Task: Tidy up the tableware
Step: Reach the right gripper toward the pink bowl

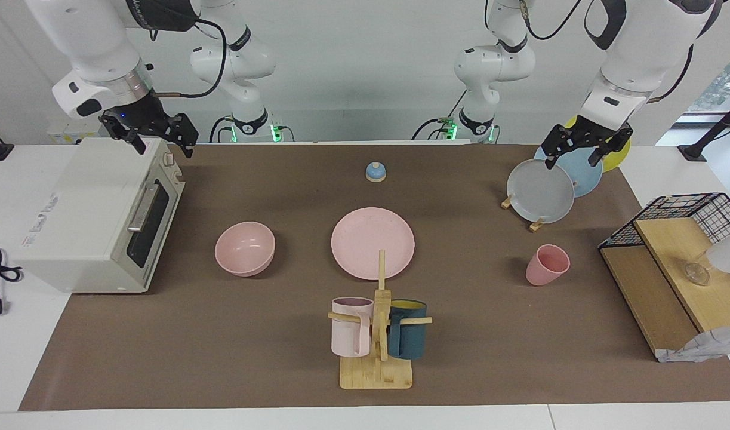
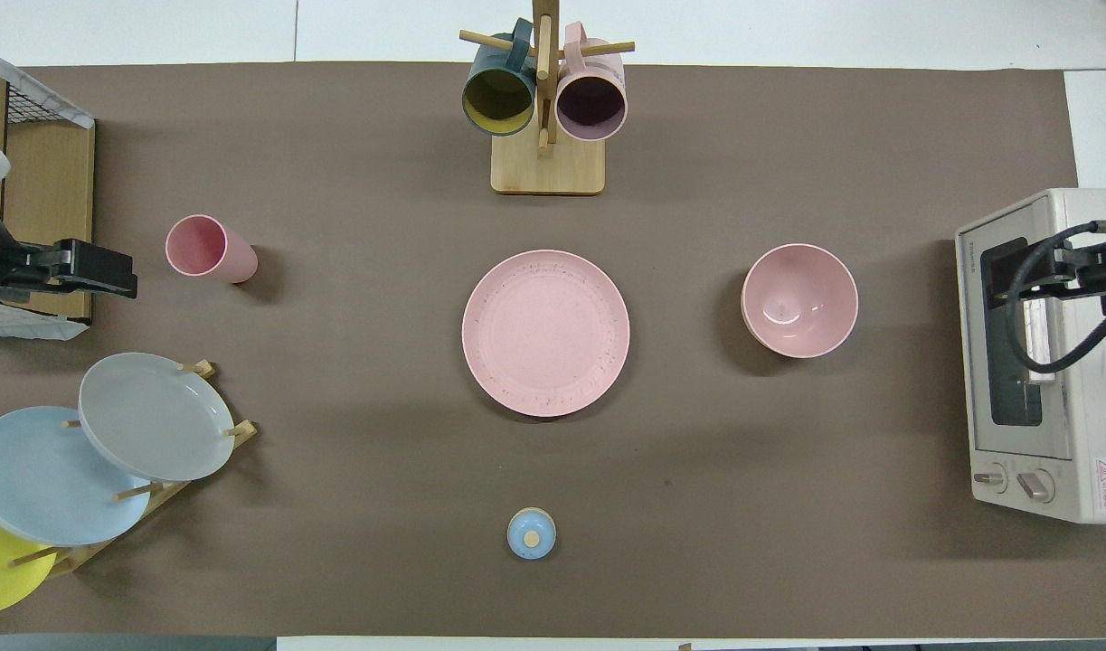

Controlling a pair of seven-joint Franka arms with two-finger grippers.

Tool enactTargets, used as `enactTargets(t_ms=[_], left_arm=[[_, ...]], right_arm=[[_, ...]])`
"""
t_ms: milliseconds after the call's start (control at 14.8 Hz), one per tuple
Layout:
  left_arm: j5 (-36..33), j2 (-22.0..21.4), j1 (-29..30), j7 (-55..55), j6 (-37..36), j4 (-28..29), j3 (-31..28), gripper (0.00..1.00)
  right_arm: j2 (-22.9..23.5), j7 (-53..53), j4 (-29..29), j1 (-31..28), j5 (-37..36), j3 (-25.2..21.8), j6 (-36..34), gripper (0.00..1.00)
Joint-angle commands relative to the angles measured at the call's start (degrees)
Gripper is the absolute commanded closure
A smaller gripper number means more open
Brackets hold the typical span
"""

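A wide pink plate (image 1: 372, 242) (image 2: 545, 333) lies flat at the middle of the brown mat. A pink bowl (image 1: 245, 248) (image 2: 799, 300) stands beside it toward the right arm's end. A small pink handleless cup (image 1: 547, 264) (image 2: 211, 249) stands upright toward the left arm's end. My left gripper (image 1: 573, 156) (image 2: 109, 271) is open, empty and raised near the wire-and-wood shelf. My right gripper (image 1: 162, 143) (image 2: 1072, 271) is open, empty and raised over the toaster oven. Neither touches the pink set.
A mug tree (image 1: 376, 334) with a pale pink and a teal mug stands farther from the robots than the plate. A rack holds grey (image 1: 539, 191), blue and yellow plates. A toaster oven (image 1: 90, 221), a wire-and-wood shelf (image 1: 669, 269) and a blue bell (image 1: 375, 172) also stand here.
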State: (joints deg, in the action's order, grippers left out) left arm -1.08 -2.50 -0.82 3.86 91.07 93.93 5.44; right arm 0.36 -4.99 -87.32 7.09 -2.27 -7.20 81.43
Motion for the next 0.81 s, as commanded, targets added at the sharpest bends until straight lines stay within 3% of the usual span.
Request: enactTargets(t_ms=[0,270,405,743], left_arm=[[0.5,-0.8,0.3,0.6,-0.5,0.1,0.3,0.0],[0.5,-0.8,0.3,0.6,-0.5,0.1,0.3,0.0],[0.5,-0.8,0.3,0.6,-0.5,0.1,0.3,0.0],[0.5,-0.7,0.3,0.6,-0.2,0.1,0.3,0.0]], right_arm=[[-0.4,1.4,-0.1,-1.3,1.0,0.7,0.3,0.0],[0.0,1.5,-0.3,-1.6,1.2,2.6,2.8,0.0],[0.5,0.5,0.0,-1.6,0.3,7.4,3.7,0.0],[11.0,-4.7,7.9,-1.0,-0.9,13.5,3.6,0.0]])
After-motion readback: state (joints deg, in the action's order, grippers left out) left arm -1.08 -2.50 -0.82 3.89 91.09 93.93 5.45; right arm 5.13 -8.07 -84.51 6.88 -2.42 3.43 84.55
